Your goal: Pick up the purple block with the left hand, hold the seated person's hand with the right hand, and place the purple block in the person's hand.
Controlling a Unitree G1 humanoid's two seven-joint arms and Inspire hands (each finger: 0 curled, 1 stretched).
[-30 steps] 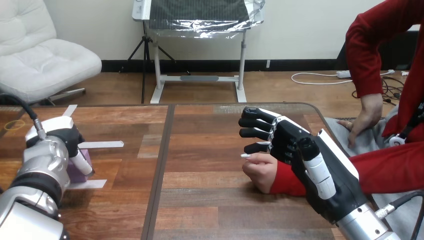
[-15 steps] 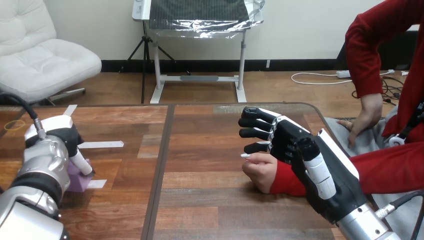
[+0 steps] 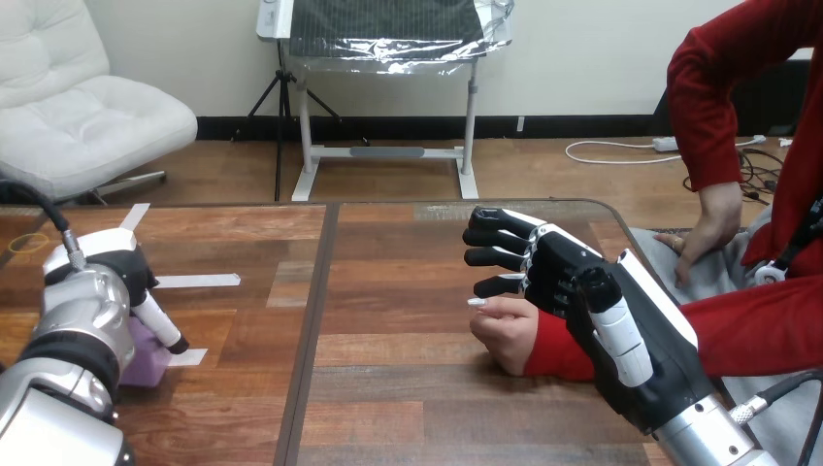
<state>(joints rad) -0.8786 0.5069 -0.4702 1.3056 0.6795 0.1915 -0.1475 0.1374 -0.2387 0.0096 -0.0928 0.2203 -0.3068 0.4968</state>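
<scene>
The purple block (image 3: 146, 361) sits low at the table's left, mostly covered by my left hand (image 3: 102, 296). The thumb (image 3: 161, 326) lies across the block's right face and the hand is still closing on it. At the right, the person's hand (image 3: 505, 332), a loose fist with a red sleeve, rests on the table. My right hand (image 3: 582, 291) stands just behind and over that wrist. Its fingers (image 3: 497, 240) reach straight out past the fist and are open, not curled round it.
White tape strips (image 3: 195, 281) lie on the wooden table (image 3: 388, 388) near the left hand, with another strip (image 3: 186, 356) beside the block. A dark seam (image 3: 309, 340) runs down the table's middle. The person's other hand (image 3: 694, 243) rests off the table at the right.
My left hand has drawn the purple block toward the view's bottom left, closer to me. The right hand and the person's fist have stayed put.
</scene>
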